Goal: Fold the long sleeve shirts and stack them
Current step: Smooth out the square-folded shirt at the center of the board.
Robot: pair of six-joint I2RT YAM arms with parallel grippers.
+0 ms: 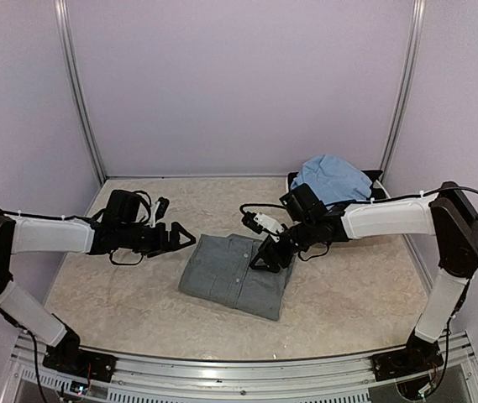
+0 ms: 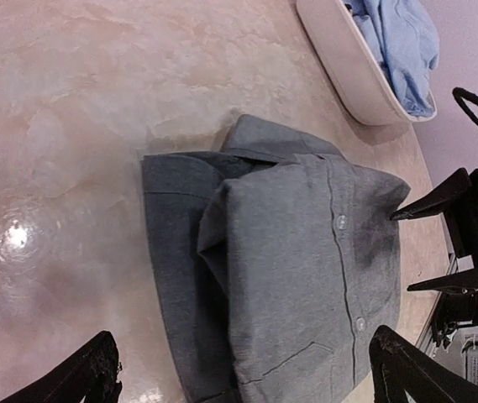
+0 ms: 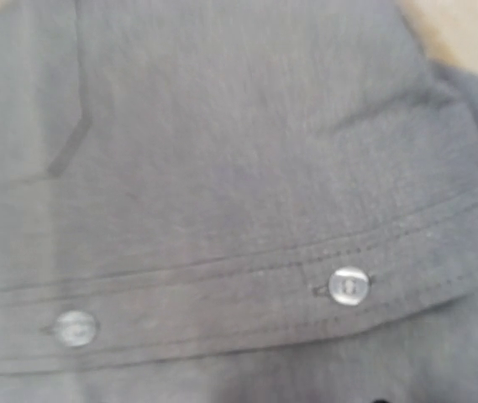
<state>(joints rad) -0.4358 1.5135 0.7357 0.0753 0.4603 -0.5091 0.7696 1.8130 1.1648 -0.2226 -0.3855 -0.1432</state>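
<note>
Black fingers of my right gripper (image 1: 265,259) stand partly spread at the right edge of the folded slate-grey shirt (image 1: 234,273), with the tips at the cloth and nothing pinched between them. Its wrist view is filled by the button placket, with two pale buttons (image 3: 348,285) in line. My left gripper (image 1: 181,238) hovers just off the shirt's left edge, jaws fully apart and empty. The shirt lies as a compact rectangle in the middle of the table (image 1: 138,302), collar toward the far side, and an under-layer shows beyond the top fold on the left. Judged handling: light, limp cloth that would sag and unfold if lifted by one point. I would take both side edges together, pinching through all layers, and slide rather than hoist. The light blue shirt (image 1: 333,178) sits bunched in the white basin (image 2: 348,75) at the far right, not yet folded.
</note>
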